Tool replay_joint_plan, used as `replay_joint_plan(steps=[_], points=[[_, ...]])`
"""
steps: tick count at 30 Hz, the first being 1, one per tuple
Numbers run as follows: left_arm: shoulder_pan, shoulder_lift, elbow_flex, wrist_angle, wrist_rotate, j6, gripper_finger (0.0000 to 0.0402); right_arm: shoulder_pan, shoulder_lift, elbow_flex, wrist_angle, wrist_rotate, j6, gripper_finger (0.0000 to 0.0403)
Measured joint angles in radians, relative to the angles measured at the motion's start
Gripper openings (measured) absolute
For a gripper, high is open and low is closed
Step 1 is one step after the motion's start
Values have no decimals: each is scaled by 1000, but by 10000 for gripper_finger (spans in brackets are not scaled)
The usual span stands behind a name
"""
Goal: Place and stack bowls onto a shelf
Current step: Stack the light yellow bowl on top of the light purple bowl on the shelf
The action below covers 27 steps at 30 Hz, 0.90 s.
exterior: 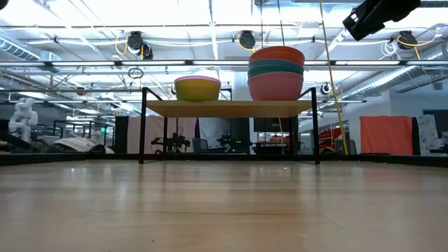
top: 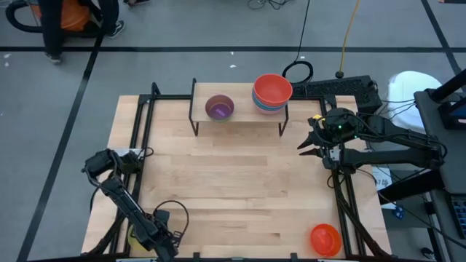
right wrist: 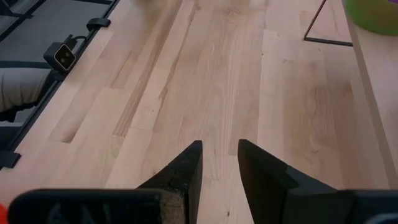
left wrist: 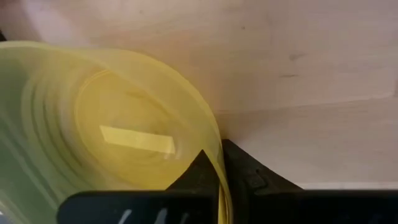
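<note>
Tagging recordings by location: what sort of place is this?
Probably a robotics lab or workshop in an industrial hall: exposed ceiling pipes, a white humanoid robot in the background, and cables across a grey taped floor.

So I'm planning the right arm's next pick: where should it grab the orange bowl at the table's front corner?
By the rim, from above: the orange bowl sits upright and open, alone near the right front corner, so one finger of the right gripper can probably go inside the thin wall and one outside.
</note>
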Motion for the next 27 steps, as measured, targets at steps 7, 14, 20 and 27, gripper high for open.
replay_joint_plan(steps=[7,14,20,27], points=[[70,-66,-2,-40,-95,100,4,0,0,0,9,0,-3,98],[219,-244,-2,-102,-298,372,4,0,0,0,21,0,-7,98],[399,-425,-2,-107,-483,654,4,0,-8,0,20,1,-7,98],[661,-552,73,-100,-510,1067,4,0,-24,0,22,2,-7,98]])
